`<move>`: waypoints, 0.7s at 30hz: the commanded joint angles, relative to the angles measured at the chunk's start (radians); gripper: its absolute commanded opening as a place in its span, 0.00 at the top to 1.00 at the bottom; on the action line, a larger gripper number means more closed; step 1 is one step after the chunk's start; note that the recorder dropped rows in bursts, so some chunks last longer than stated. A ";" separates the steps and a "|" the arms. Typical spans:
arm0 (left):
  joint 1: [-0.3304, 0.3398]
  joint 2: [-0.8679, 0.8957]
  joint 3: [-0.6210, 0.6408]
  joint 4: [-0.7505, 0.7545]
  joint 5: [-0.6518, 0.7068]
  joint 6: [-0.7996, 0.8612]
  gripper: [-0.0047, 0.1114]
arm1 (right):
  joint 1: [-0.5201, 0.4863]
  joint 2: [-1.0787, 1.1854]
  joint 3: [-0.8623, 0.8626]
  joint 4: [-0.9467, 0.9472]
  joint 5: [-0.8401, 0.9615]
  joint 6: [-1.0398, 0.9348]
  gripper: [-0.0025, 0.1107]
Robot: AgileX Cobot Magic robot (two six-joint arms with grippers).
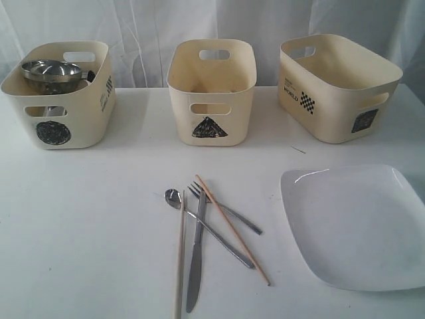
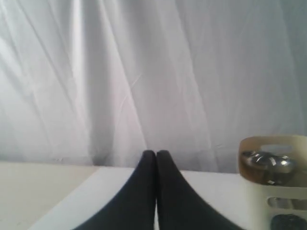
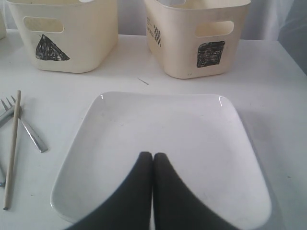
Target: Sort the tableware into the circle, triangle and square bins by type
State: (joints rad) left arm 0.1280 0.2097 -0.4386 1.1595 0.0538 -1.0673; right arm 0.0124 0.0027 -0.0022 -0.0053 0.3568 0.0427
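Note:
The circle bin point(image 1: 63, 100) at the left holds a steel bowl point(image 1: 51, 70) on top of other steel ware; mugs and white bowl are hidden. The triangle bin point(image 1: 211, 93) stands in the middle, the square bin point(image 1: 339, 86) at the right. On the table lie a spoon point(image 1: 174, 197), fork point(image 1: 226, 210), knife point(image 1: 196, 256) and two wooden chopsticks point(image 1: 232, 230). The large white plate point(image 1: 358, 222) lies at the right. My right gripper point(image 3: 152, 155) is shut, empty, short of the plate point(image 3: 163, 143). My left gripper point(image 2: 156, 153) is shut, empty, left of the circle bin point(image 2: 273, 182). Neither gripper shows in the exterior view.
A white curtain point(image 1: 212, 26) hangs behind the bins. The table point(image 1: 86, 226) is covered in white cloth, and its left edge point(image 2: 57, 191) shows in the left wrist view. A small thin scrap point(image 1: 298, 150) lies between the square bin and the plate.

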 commanded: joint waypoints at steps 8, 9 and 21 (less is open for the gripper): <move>-0.002 -0.008 0.182 -1.176 0.208 1.163 0.96 | -0.004 -0.003 0.002 -0.006 -0.007 0.005 0.98; -0.002 -0.008 0.232 -1.200 0.199 1.218 0.96 | -0.004 -0.003 0.002 -0.006 -0.007 0.005 0.98; -0.002 -0.012 0.439 -1.305 0.075 0.854 0.96 | -0.004 -0.003 0.002 -0.006 -0.007 0.005 0.98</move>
State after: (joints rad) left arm 0.1280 0.2031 -0.0540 -0.1014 0.1290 -0.1051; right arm 0.0124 0.0027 -0.0022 -0.0053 0.3568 0.0427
